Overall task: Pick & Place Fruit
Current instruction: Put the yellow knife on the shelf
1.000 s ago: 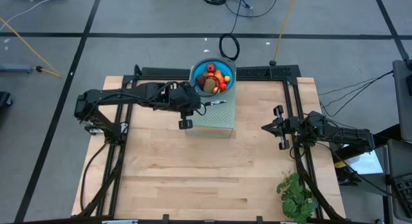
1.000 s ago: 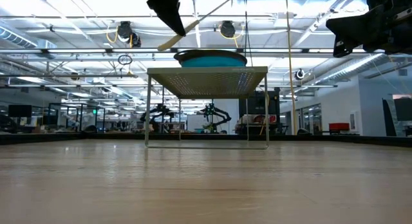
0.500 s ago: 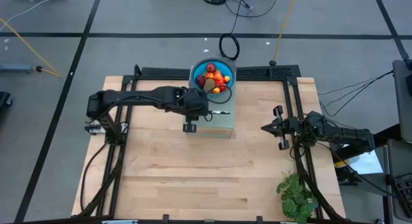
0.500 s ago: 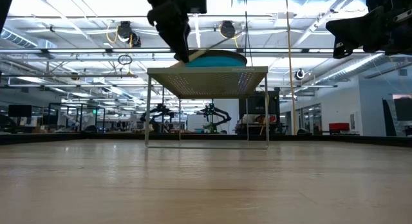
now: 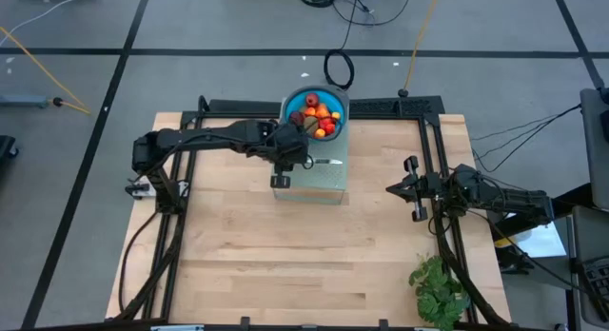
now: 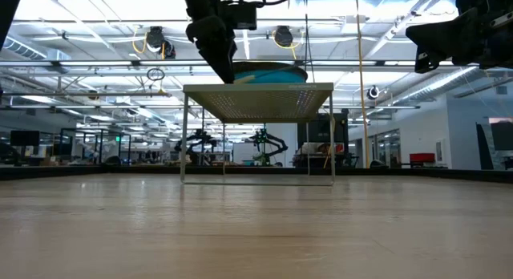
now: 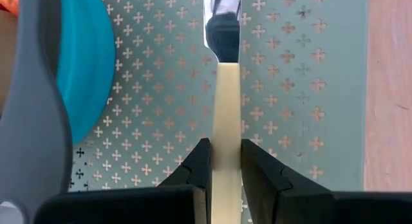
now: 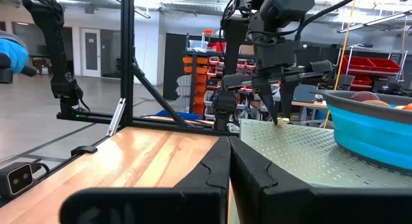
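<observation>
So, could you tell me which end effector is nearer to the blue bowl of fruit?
Left. The left end effector is on the perforated stand beside the blue bowl, shut on the knife. The right end effector waits well off toward the table's right side.

A glossy metal knife blade (image 7: 222, 18) lies over the matt perforated stand (image 7: 290, 89) beside pale wood tabletop (image 7: 389, 89).

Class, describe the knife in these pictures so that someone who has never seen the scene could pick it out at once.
Find the pale green perforated stand at the far middle of the wooden table, which carries a blue bowl of fruit. The knife lies on the stand beside the bowl, its handle clamped in the left gripper. Its slim cream handle and shiny blade set it apart.
</observation>
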Controlling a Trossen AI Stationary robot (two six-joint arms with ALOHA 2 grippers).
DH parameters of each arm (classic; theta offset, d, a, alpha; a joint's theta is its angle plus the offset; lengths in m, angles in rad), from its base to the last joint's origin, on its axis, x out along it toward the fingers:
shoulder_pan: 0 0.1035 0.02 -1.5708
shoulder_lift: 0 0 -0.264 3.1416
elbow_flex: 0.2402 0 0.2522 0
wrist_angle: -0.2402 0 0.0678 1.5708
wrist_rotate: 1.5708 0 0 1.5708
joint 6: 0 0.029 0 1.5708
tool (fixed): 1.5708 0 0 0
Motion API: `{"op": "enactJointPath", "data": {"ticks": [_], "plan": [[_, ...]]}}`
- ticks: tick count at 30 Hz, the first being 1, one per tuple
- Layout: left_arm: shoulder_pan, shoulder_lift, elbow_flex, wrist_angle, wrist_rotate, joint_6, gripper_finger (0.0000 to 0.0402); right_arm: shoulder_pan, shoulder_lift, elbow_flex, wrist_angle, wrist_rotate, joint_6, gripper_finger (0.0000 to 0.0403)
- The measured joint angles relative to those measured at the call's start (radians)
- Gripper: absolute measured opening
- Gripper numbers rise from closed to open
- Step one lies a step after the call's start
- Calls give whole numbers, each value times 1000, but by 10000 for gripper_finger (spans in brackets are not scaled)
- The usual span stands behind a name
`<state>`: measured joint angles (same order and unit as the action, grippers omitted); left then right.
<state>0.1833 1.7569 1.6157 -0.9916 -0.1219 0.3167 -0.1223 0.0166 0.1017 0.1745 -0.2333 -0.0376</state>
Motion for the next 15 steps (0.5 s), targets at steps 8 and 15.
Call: {"op": "enactJointPath", "data": {"ticks": [8, 15], "plan": [[3, 0, 0, 9, 3, 22, 51, 0, 0, 0, 0, 0, 0, 0], [23, 3, 0, 33, 36, 29, 51, 0, 0, 0, 0, 1, 0, 0]]}}
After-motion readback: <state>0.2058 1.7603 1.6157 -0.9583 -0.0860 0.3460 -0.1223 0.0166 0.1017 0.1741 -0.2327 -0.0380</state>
